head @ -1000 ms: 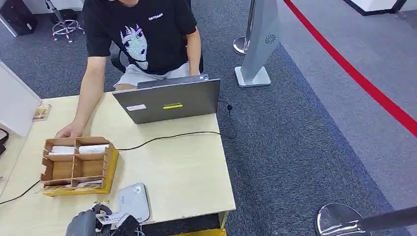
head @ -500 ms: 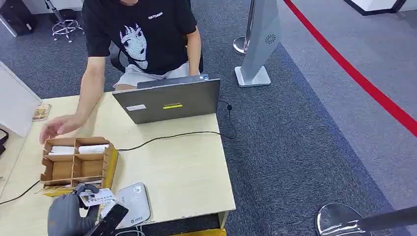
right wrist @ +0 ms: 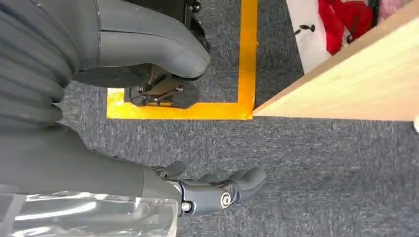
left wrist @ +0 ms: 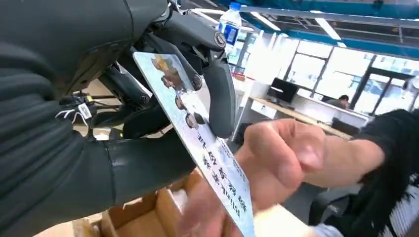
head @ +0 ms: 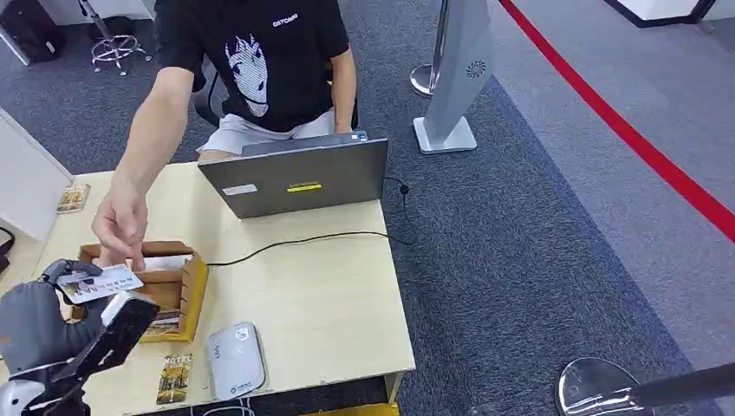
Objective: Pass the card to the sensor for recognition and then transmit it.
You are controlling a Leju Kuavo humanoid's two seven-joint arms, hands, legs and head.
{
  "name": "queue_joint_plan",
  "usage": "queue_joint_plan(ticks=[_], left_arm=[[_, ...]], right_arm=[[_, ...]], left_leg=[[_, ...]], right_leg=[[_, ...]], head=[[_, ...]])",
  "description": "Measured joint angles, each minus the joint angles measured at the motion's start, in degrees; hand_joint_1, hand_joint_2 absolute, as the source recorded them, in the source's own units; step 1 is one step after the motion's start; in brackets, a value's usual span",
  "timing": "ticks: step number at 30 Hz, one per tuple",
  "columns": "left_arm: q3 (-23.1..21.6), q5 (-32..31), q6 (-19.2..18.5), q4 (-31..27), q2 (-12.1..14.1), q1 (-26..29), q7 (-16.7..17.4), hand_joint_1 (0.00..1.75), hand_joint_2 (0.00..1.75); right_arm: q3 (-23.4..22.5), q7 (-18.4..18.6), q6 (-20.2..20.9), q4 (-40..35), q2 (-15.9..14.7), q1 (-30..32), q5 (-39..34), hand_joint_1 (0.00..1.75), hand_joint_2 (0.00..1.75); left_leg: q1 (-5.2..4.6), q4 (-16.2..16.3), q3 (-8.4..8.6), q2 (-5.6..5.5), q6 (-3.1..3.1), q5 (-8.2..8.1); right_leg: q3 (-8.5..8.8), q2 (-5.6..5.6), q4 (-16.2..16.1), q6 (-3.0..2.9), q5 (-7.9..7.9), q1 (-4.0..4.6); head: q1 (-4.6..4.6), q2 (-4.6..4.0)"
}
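My left hand [head: 36, 322] is raised over the table's left front corner and pinches a white printed card [head: 100, 282]. In the left wrist view the card [left wrist: 196, 140] sticks out from between my thumb and dark fingers [left wrist: 220, 94]. A person's hand [head: 121, 221] reaches in from across the table, and its fingers [left wrist: 276, 158] are open near the card's far end. The white sensor pad [head: 236, 359] lies flat near the front edge, to the right of my left hand. My right hand [right wrist: 163, 118] hangs beside the table over the carpet, holding nothing.
A wooden divided box [head: 178, 282] stands just behind the card. Another card [head: 176, 379] lies by the sensor. An open laptop [head: 299, 178] with a black cable sits at the back. The person sits behind the table [head: 321, 303]. A metal stand base [head: 598, 386] is at right.
My left hand has risen from beside the sensor and carried the card left and away from me. The person's hand left the box's edge and came to meet the card.
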Motion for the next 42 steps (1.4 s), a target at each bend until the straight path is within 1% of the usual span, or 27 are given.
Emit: queue_joint_plan(ticks=[5,10,11,12,17,19,20,22,26,28,29,30,31,33,35,36,38,42], left_arm=[[1.7,0.5,-0.2,1.4,0.8,-2.3,0.1,1.75,1.75],[2.2,1.4,-0.2,2.3,0.9,-3.1,0.0,1.75,1.75],[2.3,1.5,-0.2,2.5,0.9,-3.2,-0.1,0.28,1.75],[2.3,1.7,-0.2,2.7,0.9,-3.3,-0.2,0.0,1.75],[2.4,4.5,-0.3,2.8,0.8,-3.0,-1.1,0.0,1.75],[2.4,5.9,-1.1,2.7,0.8,-2.5,-1.7,0.0,1.75],[2.4,7.1,-2.3,2.4,0.9,-1.9,-2.1,0.0,1.75],[2.4,8.7,-4.6,0.9,1.2,-0.3,-3.1,0.0,1.75],[2.4,8.9,-5.6,-1.8,2.0,2.3,-4.4,0.0,1.75],[2.4,8.3,-5.8,-3.7,2.6,4.1,-5.8,0.0,1.75],[2.4,8.0,-6.5,-4.7,3.1,4.9,-6.7,0.0,1.75],[2.2,8.2,-7.5,-5.4,3.9,5.8,-7.6,0.0,1.75],[2.0,8.5,-8.8,-6.3,5.5,6.7,-8.8,0.0,1.75],[1.7,8.4,-10.4,-7.2,9.1,8.3,-10.4,0.0,1.75],[1.6,6.9,-11.5,-7.5,12.8,9.5,-10.9,0.0,1.75],[1.6,6.0,-11.9,-7.5,14.3,10.0,-10.9,0.0,1.75],[1.6,2.2,-12.5,-7.5,17.2,10.7,-9.4,0.0,1.75],[1.4,-4.0,-12.6,-7.5,23.5,11.5,-7.3,0.0,1.75]], right_arm=[[0.0,0.0,0.1,1.0,0.0,-0.5,0.5,0.0,1.75],[0.0,0.0,0.2,1.7,0.0,-0.7,0.9,0.0,1.75],[0.0,0.0,0.2,1.9,0.0,-0.7,0.9,0.0,1.75],[-0.1,0.0,0.2,2.1,0.0,-0.8,0.9,0.0,1.75],[-0.1,0.0,0.5,2.3,0.0,-0.9,0.6,0.0,1.75],[-0.1,0.0,0.7,2.3,0.0,-0.8,0.3,0.0,1.75],[-0.1,0.0,0.6,2.3,0.0,-0.8,-0.5,0.0,1.75],[-0.2,0.1,0.5,2.2,0.0,-0.7,-2.1,0.0,1.75],[-0.2,0.4,0.5,1.9,0.0,-0.5,-2.6,0.0,1.75],[-0.2,0.4,0.4,1.8,0.0,-0.3,-3.1,0.0,1.75],[-0.3,0.3,0.3,1.7,0.0,-0.2,-3.5,0.0,1.75],[-0.3,0.1,0.0,1.7,0.0,-0.2,-3.6,0.0,1.75],[-0.4,-0.3,-0.2,1.7,0.0,-0.2,-3.8,0.0,1.75],[-0.9,-1.2,-0.2,1.7,0.0,-0.3,-4.2,0.0,1.75],[-1.8,-1.9,0.0,1.9,0.0,-0.6,-4.1,0.0,1.75],[-2.1,-2.2,0.1,2.0,0.0,-0.7,-3.9,0.0,1.75],[-3.0,-3.6,1.3,2.3,0.0,-1.1,-2.1,0.0,1.75],[-7.7,-8.5,4.6,5.3,-0.3,-3.3,3.7,0.0,1.75]], left_leg=[[-0.01,0.0,-0.01,0.0,0.0,-0.01],[-0.01,0.0,-0.02,0.03,0.01,-0.01],[-0.01,0.0,-0.02,0.03,0.01,-0.01],[-0.01,0.0,-0.02,0.03,0.01,-0.01],[-0.01,0.0,-0.04,0.01,0.01,-0.01],[-0.01,0.0,-0.04,0.02,0.01,-0.02],[-0.01,0.0,-0.05,0.02,0.01,-0.02],[-0.01,0.0,-0.04,0.04,0.01,-0.02],[-0.01,0.0,-0.05,0.02,0.01,-0.02],[0.0,0.0,-0.05,0.04,0.01,-0.03],[0.0,0.0,-0.05,0.04,0.01,-0.03],[0.0,0.0,-0.05,0.04,0.01,-0.03],[0.0,0.0,-0.05,0.04,0.01,-0.03],[0.01,0.0,-0.04,0.04,-0.02,-0.04],[0.04,0.0,-0.04,0.03,-0.02,-0.04],[0.04,0.0,-0.03,0.03,-0.02,-0.03],[0.07,0.0,-0.03,0.03,-0.05,-0.02],[0.07,0.0,-0.04,0.03,-0.04,-0.01]], right_leg=[[0.0,0.0,0.0,0.0,0.0,0.0],[-0.03,0.05,0.0,0.0,0.0,-0.01],[-0.03,0.05,0.0,0.0,0.0,-0.01],[-0.04,0.05,0.0,0.0,0.0,0.0],[-0.03,0.03,0.0,0.0,-0.01,0.0],[-0.03,0.04,0.0,0.0,-0.01,-0.01],[-0.03,0.04,0.0,0.0,-0.01,-0.01],[-0.05,0.06,0.0,0.0,-0.01,-0.01],[-0.05,0.04,0.0,0.0,-0.02,-0.01],[-0.06,0.06,0.0,0.0,-0.02,0.0],[-0.06,0.06,0.0,0.0,-0.02,0.0],[-0.06,0.05,0.0,0.01,-0.03,0.0],[-0.07,0.05,0.0,0.0,-0.04,0.0],[-0.07,0.05,0.0,-0.01,-0.05,0.01],[-0.07,0.05,0.0,-0.02,-0.05,0.02],[-0.07,0.05,0.0,-0.02,-0.06,0.03],[-0.06,0.04,0.0,-0.03,-0.05,0.05],[-0.02,0.04,0.0,-0.04,-0.04,0.05]], head=[[0.02,0.02],[0.0,0.0],[0.02,0.02],[0.02,0.02],[0.02,0.02],[0.02,0.02],[0.02,0.02],[0.02,0.02],[0.04,0.0],[0.02,0.02],[0.0,0.02],[0.04,0.02],[0.0,0.02],[0.02,0.02],[0.0,0.0],[0.0,0.02],[0.02,0.02],[0.04,0.0]])
